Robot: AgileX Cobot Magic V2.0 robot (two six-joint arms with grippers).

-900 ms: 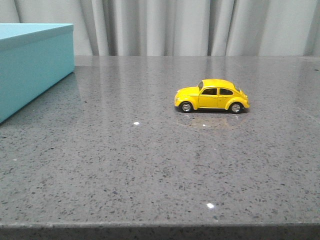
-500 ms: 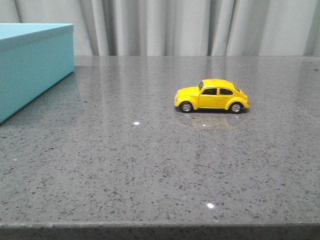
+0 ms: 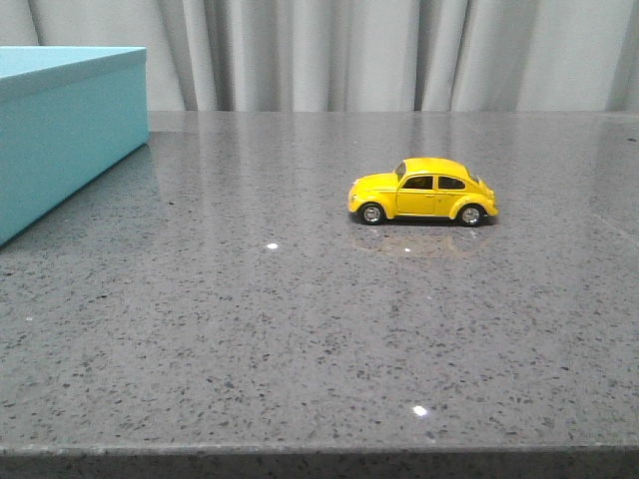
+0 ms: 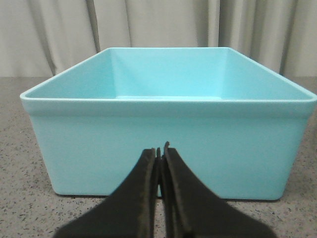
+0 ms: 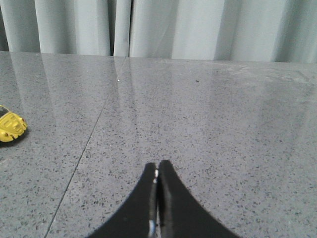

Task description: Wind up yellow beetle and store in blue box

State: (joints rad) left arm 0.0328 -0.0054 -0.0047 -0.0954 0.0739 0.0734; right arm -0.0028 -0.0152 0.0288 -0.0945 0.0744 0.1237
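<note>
The yellow beetle (image 3: 423, 191) stands on its wheels on the grey speckled table, right of centre in the front view, its nose to the left. Part of it shows at the edge of the right wrist view (image 5: 10, 128). The blue box (image 3: 62, 130) sits at the far left, open-topped and empty in the left wrist view (image 4: 168, 116). My left gripper (image 4: 160, 148) is shut and empty, close in front of the box's near wall. My right gripper (image 5: 157, 164) is shut and empty over bare table, well apart from the car. Neither gripper shows in the front view.
The grey table (image 3: 300, 319) has its front edge along the bottom of the front view. Pale curtains (image 3: 379, 55) hang behind the table's far edge. A seam line (image 5: 89, 144) runs across the tabletop in the right wrist view.
</note>
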